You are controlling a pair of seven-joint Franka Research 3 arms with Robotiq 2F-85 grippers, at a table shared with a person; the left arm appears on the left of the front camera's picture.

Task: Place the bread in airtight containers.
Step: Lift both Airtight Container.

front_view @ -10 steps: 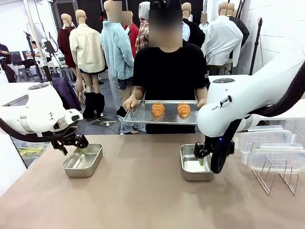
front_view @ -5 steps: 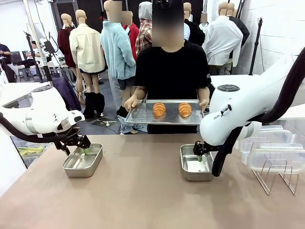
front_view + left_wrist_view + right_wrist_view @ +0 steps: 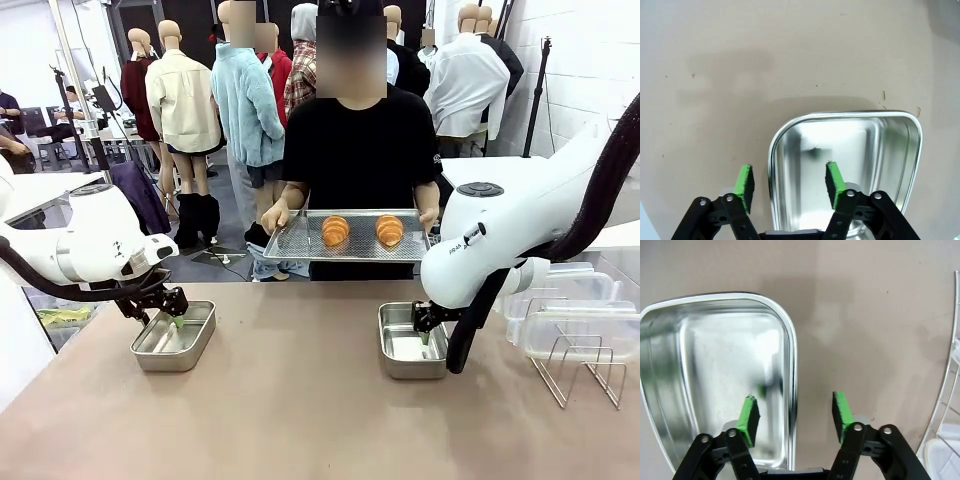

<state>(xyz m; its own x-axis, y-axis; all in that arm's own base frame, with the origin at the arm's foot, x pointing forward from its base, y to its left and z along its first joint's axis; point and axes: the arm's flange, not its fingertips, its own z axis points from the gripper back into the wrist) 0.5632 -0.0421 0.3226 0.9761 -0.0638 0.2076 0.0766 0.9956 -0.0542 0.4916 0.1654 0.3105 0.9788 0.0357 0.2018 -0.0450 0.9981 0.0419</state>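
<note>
My left gripper [image 3: 787, 182] stands part-open and empty, astride the rounded rim of the left tin [image 3: 840, 135], brushed steel; right gripper [image 3: 795, 415] likewise at the right tin [image 3: 715, 355]. Two ridged golden rolls [image 3: 336, 231] lie on a perforated tray [image 3: 295, 242] held by the person [image 3: 355, 140].

We see the left tin [image 3: 165, 350] and the right tin [image 3: 405, 352], both shiny smooth metal, on the dull, smooth table [image 3: 300, 420]. At the table's right edge lie cloudy see-through plastic lids [image 3: 575, 325].
</note>
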